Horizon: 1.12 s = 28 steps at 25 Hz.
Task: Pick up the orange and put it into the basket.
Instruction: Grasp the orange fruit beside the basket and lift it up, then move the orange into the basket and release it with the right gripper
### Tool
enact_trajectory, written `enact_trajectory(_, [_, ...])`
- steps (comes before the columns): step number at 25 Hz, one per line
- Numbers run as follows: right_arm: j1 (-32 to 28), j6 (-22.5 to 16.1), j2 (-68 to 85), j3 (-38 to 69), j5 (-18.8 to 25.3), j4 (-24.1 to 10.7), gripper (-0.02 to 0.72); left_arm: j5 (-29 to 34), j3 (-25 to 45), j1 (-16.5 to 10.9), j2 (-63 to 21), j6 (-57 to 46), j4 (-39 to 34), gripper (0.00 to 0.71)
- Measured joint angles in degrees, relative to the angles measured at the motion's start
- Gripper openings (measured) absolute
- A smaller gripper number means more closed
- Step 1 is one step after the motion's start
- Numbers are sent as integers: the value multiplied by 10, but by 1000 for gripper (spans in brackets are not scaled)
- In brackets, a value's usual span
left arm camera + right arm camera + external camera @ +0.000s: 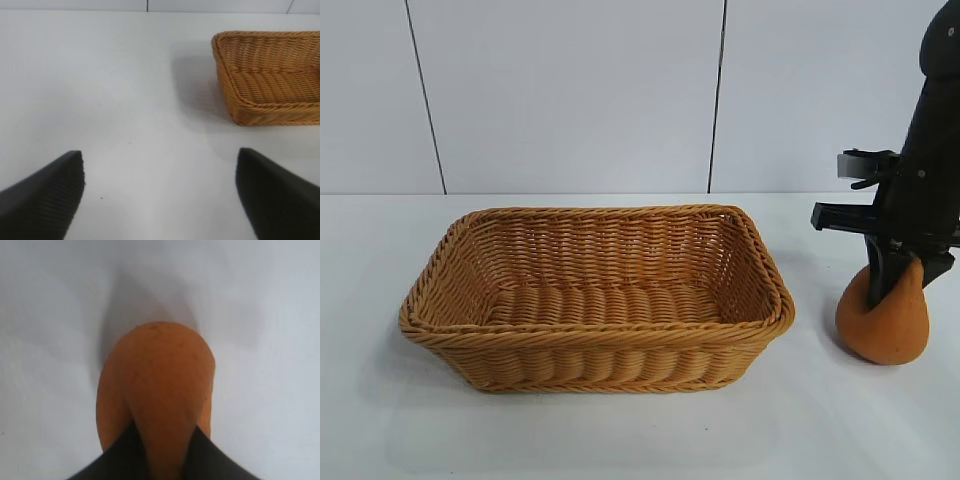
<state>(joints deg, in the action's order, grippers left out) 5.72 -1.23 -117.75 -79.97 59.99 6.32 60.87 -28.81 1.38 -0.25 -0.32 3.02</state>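
On white table [620, 440], before white panelled wall [570, 90], basket [595, 372] sits.

One orange [885, 325] stands on the counter [620, 430]. One basket [595, 300] sits there too, with nothing inside it. Two robot hands are in view: the right hand [890, 285] in the exterior view, pinched on the narrow top of the orange, and the left hand [160, 195], seen as two dark fingers set wide apart.
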Motion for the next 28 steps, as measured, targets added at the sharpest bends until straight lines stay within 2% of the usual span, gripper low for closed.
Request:
enact_trajectory(8, [0, 2, 86, -124, 84, 0, 52, 0, 0, 0, 0, 0, 0, 589])
enact_trajectory(12, [0, 3, 99, -173, 90, 0, 52, 0, 0, 0, 0, 0, 0, 589])
enact_trajectory(17, [8, 3, 100, -178, 93, 4, 52, 0, 0, 0, 0, 0, 0, 589])
enact_trajectory(21, [54, 3, 100, -178, 95, 4, 52, 0, 0, 0, 0, 0, 0, 589])
enact_trajectory(24, [107, -4, 100, -178, 94, 6, 52, 0, 0, 0, 0, 0, 0, 589])
enact_trajectory(28, [189, -19, 100, -178, 71, 9, 52, 0, 0, 0, 0, 0, 0, 589])
